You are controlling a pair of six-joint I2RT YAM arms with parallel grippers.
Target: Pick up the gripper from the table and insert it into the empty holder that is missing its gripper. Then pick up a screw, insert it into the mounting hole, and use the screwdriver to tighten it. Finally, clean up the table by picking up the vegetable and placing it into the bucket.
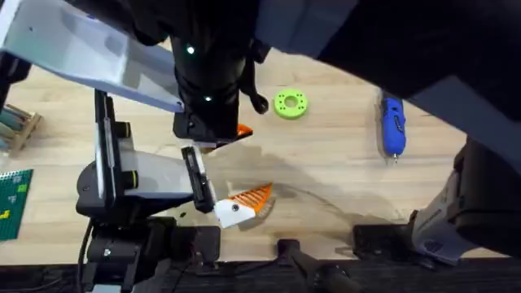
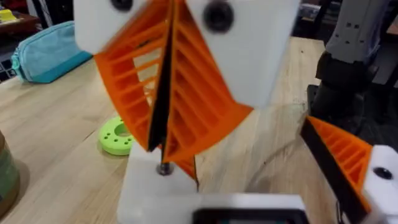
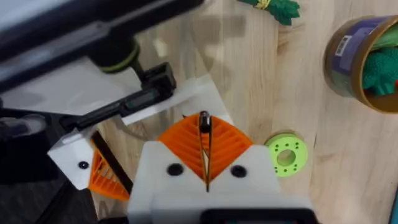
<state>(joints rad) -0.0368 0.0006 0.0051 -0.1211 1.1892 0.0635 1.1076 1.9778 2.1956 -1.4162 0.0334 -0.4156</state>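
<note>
My right gripper (image 3: 204,124) is shut, its orange pads pinching a small screw (image 3: 204,120) at their tips. In the left wrist view the right gripper (image 2: 163,152) hangs tips-down. There the screw (image 2: 165,168) sits just above a white block (image 2: 149,193) edged with orange; I cannot tell if that is the holder. An orange ribbed gripper finger (image 1: 254,197) sits in a white mount (image 1: 232,213) on my left gripper. My left gripper is held sideways, its fingers open. The blue screwdriver (image 1: 393,126) lies at the right. The vegetable (image 3: 273,7) lies near the bucket (image 3: 348,59).
A lime-green ring (image 1: 291,103) lies just beyond the right gripper. A wooden rack (image 1: 16,126) and a green baseplate (image 1: 12,203) sit at the left edge. A teal pouch (image 2: 50,50) lies far back. My right arm looms dark over the table's far half.
</note>
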